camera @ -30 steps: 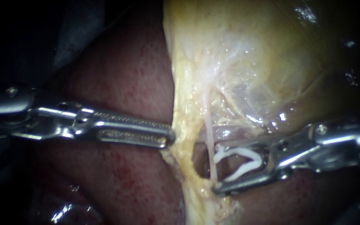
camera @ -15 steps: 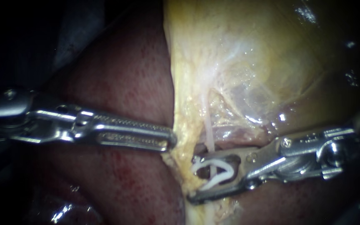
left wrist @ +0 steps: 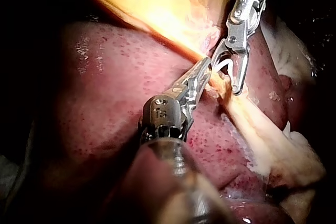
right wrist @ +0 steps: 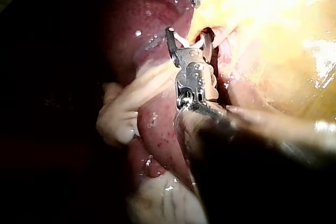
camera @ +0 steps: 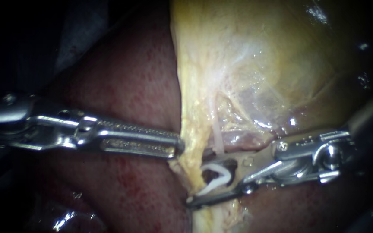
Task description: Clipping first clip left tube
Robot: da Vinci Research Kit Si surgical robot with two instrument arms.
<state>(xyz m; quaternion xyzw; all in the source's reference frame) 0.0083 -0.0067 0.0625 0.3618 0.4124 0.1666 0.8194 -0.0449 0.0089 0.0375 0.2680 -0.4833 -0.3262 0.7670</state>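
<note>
Endoscope view, near to far.

1. Left instrument (camera: 177,146) comes in over the liver (camera: 126,86). Its jaws are pressed together and pinch the left edge of the yellow tissue fold (camera: 191,129).
2. Right instrument (camera: 197,183) reaches from the right across the lower part of that fold. Its 2 jaws stand apart with a white clip (camera: 226,174) seated between them, touching both.
3. Tube (camera: 216,131): the yellow fold itself, which passes between the jaws at the clip. Whether it lies between the clip's legs cannot be seen.
4. Gallbladder (camera: 273,64) lies beyond, far right.
</note>
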